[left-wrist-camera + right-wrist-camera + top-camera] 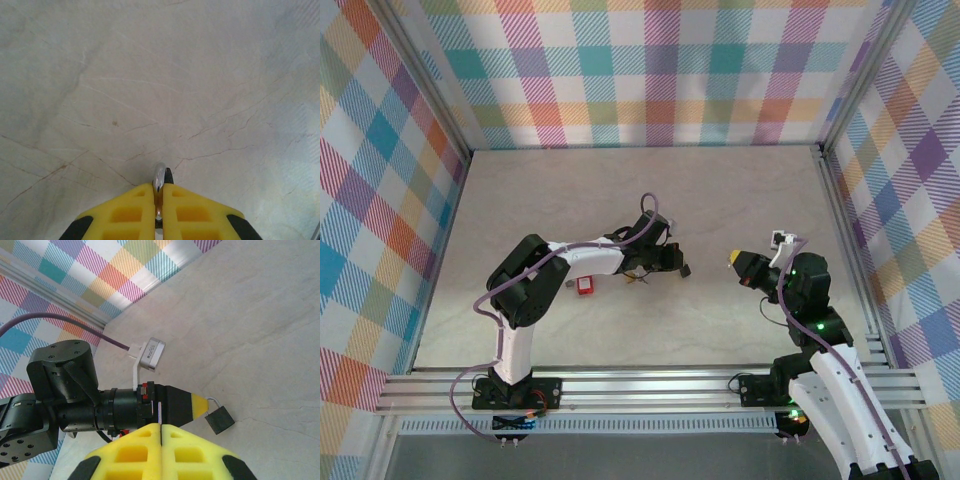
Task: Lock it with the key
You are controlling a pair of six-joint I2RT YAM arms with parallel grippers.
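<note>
**Item 1 – padlock** (220, 420). Small, with a black body and a silver shackle. It is seen in the right wrist view hanging by its shackle from the yellow tip of the left claw (199, 405), the body tilted and just above the counter (260, 330). In the left wrist view the silver shackle (159, 175) is caught between the two yellow fingers (135, 210), with a sliver of black body beside it. In the top view the padlock (686, 269) is placed near the middle of the counter, at the tip of the left arm.

**Item 2 – left claw** (675, 262). Narrowed to a thin slit and clamped on the padlock's shackle. It is pointed towards the right arm.

**Item 3 – right claw** (161, 429). The yellow fingers are pressed together, and a thin metallic thing, perhaps the key seen edge-on, sticks out from between them. In the top view it (733, 259) is held a little apart from the padlock, facing it from the right.

**Item 4 – small red object** (586, 286). Laid on the counter beside the left arm's forearm; too small to be identified.

**Item 5 – thin yellowish item** (638, 278). Laid on the counter just under the left wrist. Whether it is the key cannot be told.

**Item 6 – counter** (740, 190). Pale, marble-veined, enclosed by checked walls (650, 70) in pastel colours.

**Item 7 – wrist camera** (150, 354). A silver box fixed above the left claw, fed by a purple cable (60, 320).
</note>
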